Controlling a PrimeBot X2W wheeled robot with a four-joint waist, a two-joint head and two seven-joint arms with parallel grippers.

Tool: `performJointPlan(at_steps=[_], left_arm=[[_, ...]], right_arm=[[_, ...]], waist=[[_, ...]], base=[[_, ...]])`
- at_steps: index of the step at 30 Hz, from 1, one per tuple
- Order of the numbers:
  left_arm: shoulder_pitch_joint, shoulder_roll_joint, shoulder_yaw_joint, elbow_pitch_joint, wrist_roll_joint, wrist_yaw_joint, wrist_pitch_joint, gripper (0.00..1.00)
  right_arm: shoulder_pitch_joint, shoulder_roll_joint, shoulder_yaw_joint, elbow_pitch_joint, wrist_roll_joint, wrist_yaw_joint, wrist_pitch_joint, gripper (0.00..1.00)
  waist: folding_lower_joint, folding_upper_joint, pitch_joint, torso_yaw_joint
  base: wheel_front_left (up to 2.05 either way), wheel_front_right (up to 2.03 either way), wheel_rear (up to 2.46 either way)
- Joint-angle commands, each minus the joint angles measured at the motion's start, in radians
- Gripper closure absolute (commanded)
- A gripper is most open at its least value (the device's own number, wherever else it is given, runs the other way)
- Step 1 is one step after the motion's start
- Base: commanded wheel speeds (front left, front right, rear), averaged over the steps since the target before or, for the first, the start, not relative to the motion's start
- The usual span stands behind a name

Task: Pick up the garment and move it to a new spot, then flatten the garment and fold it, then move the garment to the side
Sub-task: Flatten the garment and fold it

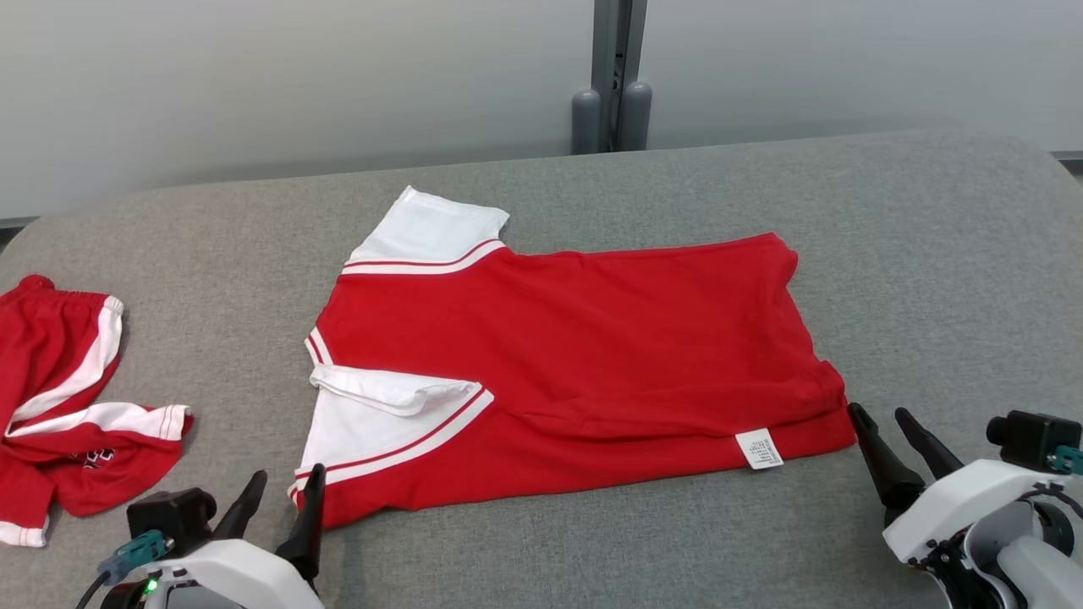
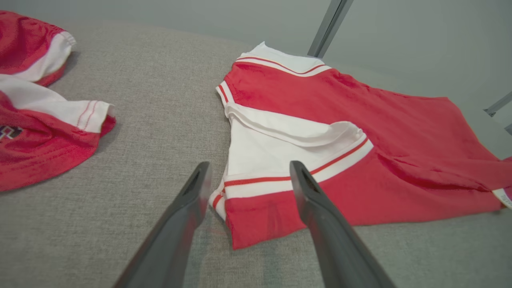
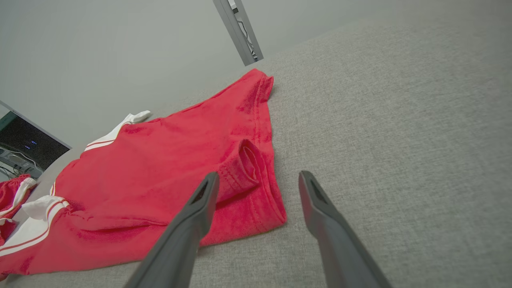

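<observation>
- Your garment [image 1: 575, 364], a red shirt with white sleeves, lies spread across the middle of the grey padded surface [image 1: 931, 254], collar end to your left and hem to your right.
- Both claws are empty, fingers spread wide. The left gripper [image 1: 288, 475] sits at the near sleeve-side corner and the right gripper [image 1: 878, 413] just beside the near hem corner [image 3: 276, 216].
- Expect light, limp knit cloth. It will likely sag and crease as soon as you lift it, and it gives you nothing stiff to push against.
- The near edge looks doubled over, with a white label [image 1: 759, 448] showing. A pinch there probably has to catch more than one layer, so come in low.
- Your best holds look like the two near corners, where the stitched edges are thicker and less likely to slip.
- Lift both ends together, or the middle may drag and bunch.
- Stay off the second red garment [image 1: 59, 397], which lies well apart on your left.
</observation>
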State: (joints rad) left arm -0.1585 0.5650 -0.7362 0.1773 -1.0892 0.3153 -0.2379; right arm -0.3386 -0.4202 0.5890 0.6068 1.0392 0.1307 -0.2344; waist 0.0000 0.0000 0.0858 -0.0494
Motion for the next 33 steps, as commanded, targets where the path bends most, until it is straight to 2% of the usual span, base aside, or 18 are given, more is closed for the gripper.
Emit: performJointPlan(at_steps=[1,8,17,18,19,20,21,22,23,33], left_arm=[[-0.028,-0.004,-0.002,0.014,0.010,-0.010,0.000,0.00],[-0.079,-0.053,-0.042,0.136,0.006,-0.058,0.044,0.00],[-0.087,-0.078,-0.055,0.208,-0.054,-0.102,0.134,0.00],[-0.088,-0.080,-0.057,0.213,-0.059,-0.109,0.142,0.04],[-0.090,-0.082,-0.058,0.218,-0.061,-0.114,0.144,0.25],[-0.093,-0.086,-0.058,0.221,-0.062,-0.119,0.145,0.57],[-0.094,-0.088,-0.059,0.223,-0.065,-0.124,0.147,0.91],[-0.096,-0.090,-0.058,0.226,-0.065,-0.128,0.146,1.00],[-0.097,-0.090,-0.057,0.228,-0.066,-0.131,0.147,1.00],[-0.086,-0.068,-0.046,0.212,-0.070,-0.150,0.132,1.00]], right_arm=[[-0.016,0.001,0.006,0.013,0.000,0.000,0.007,0.00],[-0.074,0.024,0.074,0.091,0.023,0.000,0.062,0.00],[-0.101,0.023,0.138,0.107,0.077,0.000,0.068,0.00],[-0.103,0.023,0.146,0.105,0.082,0.000,0.069,0.00],[-0.105,0.022,0.153,0.104,0.086,0.000,0.067,0.00],[-0.107,0.020,0.160,0.103,0.090,0.000,0.067,0.18],[-0.110,0.019,0.168,0.102,0.094,0.000,0.066,0.53],[-0.113,0.018,0.176,0.100,0.099,0.000,0.064,0.71],[-0.116,0.017,0.183,0.098,0.105,0.000,0.063,1.00],[-0.118,-0.015,0.224,0.064,0.181,0.000,0.046,1.00]], waist=[[0.0000,0.0000,0.011,0.006],[0.0000,0.0000,0.032,0.018],[0.0000,0.0000,0.046,0.020],[0.0000,0.0000,0.047,0.019],[0.0000,0.0000,0.048,0.018],[0.0000,0.0000,0.049,0.018],[0.0000,0.0000,0.050,0.018],[0.0000,0.0000,0.050,0.017],[0.0000,0.0000,0.050,0.017],[0.0000,0.0000,0.019,0.023]], base=[[0.00,0.00,0.00],[0.00,0.00,0.00],[0.00,0.00,0.00],[0.00,0.00,0.00],[0.00,0.00,0.00],[0.00,0.00,0.00],[0.00,0.00,0.00],[0.00,0.00,0.00],[0.00,0.00,0.00],[0.00,0.00,0.00]])
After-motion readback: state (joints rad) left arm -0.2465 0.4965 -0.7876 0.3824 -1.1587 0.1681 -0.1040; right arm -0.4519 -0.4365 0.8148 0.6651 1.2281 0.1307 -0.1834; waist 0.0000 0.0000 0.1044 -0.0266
